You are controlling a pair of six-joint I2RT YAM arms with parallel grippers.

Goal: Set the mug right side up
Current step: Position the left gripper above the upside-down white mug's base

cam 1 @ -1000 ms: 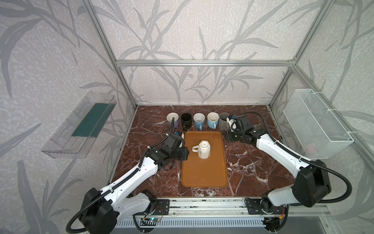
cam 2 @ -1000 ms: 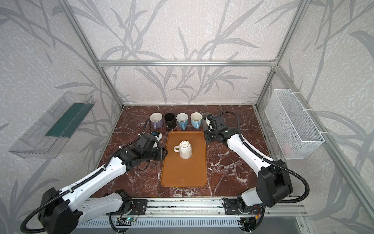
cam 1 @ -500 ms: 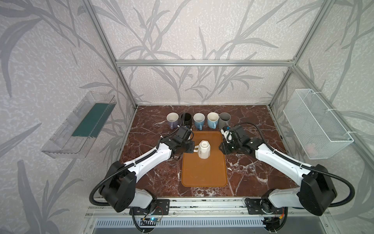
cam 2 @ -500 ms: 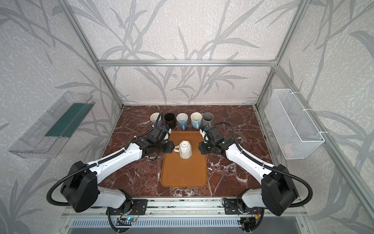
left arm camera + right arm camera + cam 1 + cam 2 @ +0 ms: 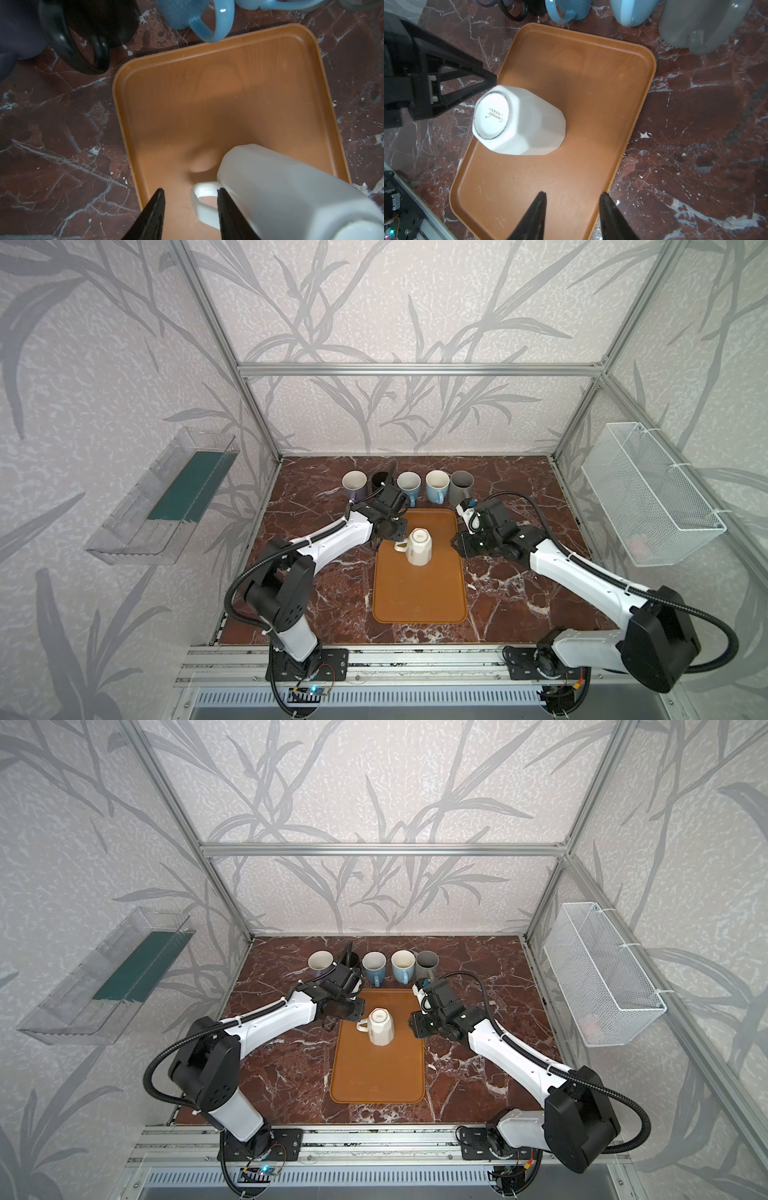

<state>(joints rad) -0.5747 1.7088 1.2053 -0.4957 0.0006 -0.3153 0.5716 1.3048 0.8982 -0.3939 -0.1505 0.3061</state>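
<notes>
**Upside-down mug waiting on the tray, both grippers standing open**

The white mug [image 5: 419, 546] is sitting mouth-down on the far half of the orange-brown tray [image 5: 417, 605], and its stamped base is facing straight up in the right wrist view [image 5: 492, 116]. Its handle is pointing toward the left arm's side in both top views.

The left gripper [image 5: 394, 532] is hanging low right at that handle. In the left wrist view its jaws are standing apart [image 5: 190, 190] with the handle loop lying between them, and one finger [image 5: 230, 214] is crossing in front of the spot where the handle meets the mug's body [image 5: 291, 197]. Nothing is being squeezed. Whether that finger is touching the mug, I cannot tell. From the right wrist camera, the same gripper's tips [image 5: 492, 80] are showing just beside the upturned base.

Over on the other side, the right gripper [image 5: 456, 541] is hovering at the tray's right edge, apart from the mug. Its jaws are parted too [image 5: 573, 193], with only bare tray [image 5: 591, 93] between them.

Behind the tray, five mugs are standing upright in a row on the marble tabletop [image 5: 519, 580]: a purple mug [image 5: 354, 486], a black mug [image 5: 379, 480] partly hidden by the left arm, a blue mug [image 5: 408, 486], a light blue mug [image 5: 437, 486] and a grey mug [image 5: 462, 486].
</notes>
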